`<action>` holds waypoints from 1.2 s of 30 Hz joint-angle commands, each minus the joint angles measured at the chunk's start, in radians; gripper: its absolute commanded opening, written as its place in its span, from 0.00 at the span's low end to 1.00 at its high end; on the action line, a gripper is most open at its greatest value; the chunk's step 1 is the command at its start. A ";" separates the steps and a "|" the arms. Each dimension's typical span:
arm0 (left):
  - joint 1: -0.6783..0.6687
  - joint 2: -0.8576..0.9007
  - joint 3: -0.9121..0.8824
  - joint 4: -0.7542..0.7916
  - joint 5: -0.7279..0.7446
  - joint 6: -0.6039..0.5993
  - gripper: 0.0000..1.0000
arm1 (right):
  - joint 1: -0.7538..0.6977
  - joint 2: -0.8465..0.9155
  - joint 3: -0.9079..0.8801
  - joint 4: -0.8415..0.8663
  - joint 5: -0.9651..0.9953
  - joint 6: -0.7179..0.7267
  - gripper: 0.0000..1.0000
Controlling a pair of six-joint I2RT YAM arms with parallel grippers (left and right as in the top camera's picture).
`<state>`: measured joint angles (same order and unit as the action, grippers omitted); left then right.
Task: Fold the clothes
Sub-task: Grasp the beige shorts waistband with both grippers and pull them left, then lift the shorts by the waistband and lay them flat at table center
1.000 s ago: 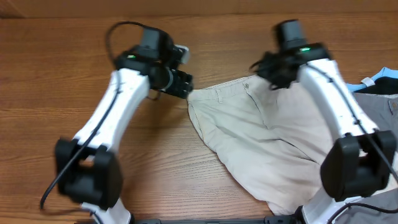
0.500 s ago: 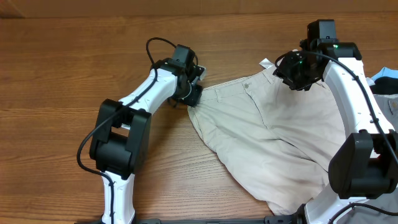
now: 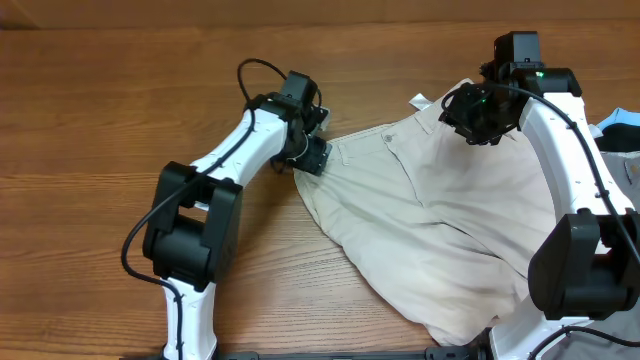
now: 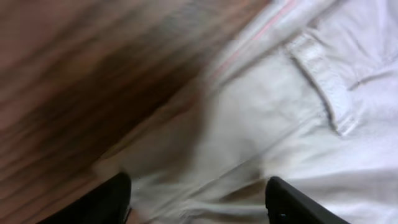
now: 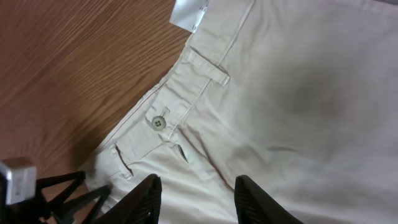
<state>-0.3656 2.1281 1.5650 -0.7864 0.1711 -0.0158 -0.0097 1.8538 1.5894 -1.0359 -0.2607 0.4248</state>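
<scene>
Overhead: fixed high up, staring straight down at the table [image 3: 100, 120]. Both arms are in frame with their bases at the bottom edge, and the shorts [image 3: 440, 230] are spread right of centre.
Left wrist: right down low, almost on the cloth, and blurred. It peers past the fingertips [image 4: 112, 199] of the left gripper [image 4: 199, 208] at a belt loop [image 4: 323, 81] and bare wood.
Right wrist: riding higher, looking down past the right gripper [image 5: 196, 199] onto the waistband [image 5: 186, 81], button [image 5: 159, 122] and white tag [image 5: 189, 12].
Shared: button and tag show overhead too, and both wrist views catch that same waistband.
</scene>
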 commanded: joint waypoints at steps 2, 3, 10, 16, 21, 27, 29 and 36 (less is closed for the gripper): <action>0.094 -0.058 0.004 -0.003 0.089 -0.072 0.73 | 0.003 -0.042 0.027 0.005 0.018 -0.011 0.43; 0.109 -0.057 0.004 -0.007 0.114 -0.079 0.73 | 0.003 -0.042 0.027 0.004 0.022 -0.011 0.43; 0.159 -0.015 -0.018 -0.023 0.194 -0.096 0.82 | 0.003 -0.042 0.027 0.006 0.024 -0.011 0.43; 0.134 0.055 -0.026 -0.026 0.277 -0.101 0.79 | 0.003 -0.042 0.027 0.001 0.024 -0.011 0.43; 0.117 0.070 -0.026 -0.036 0.267 -0.124 0.79 | 0.003 -0.042 0.027 -0.003 0.024 -0.011 0.44; 0.117 0.070 -0.026 -0.035 0.251 -0.146 0.15 | 0.003 -0.042 0.027 -0.004 0.024 -0.011 0.44; 0.122 0.070 -0.026 -0.055 0.212 -0.151 0.04 | 0.003 -0.042 0.027 -0.003 0.024 -0.011 0.44; 0.211 0.070 -0.026 -0.285 -0.034 -0.240 0.04 | 0.005 -0.041 0.027 0.021 0.029 -0.001 0.27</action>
<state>-0.2218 2.1769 1.5620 -0.9966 0.3550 -0.1967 -0.0093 1.8503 1.5894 -1.0283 -0.2447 0.4114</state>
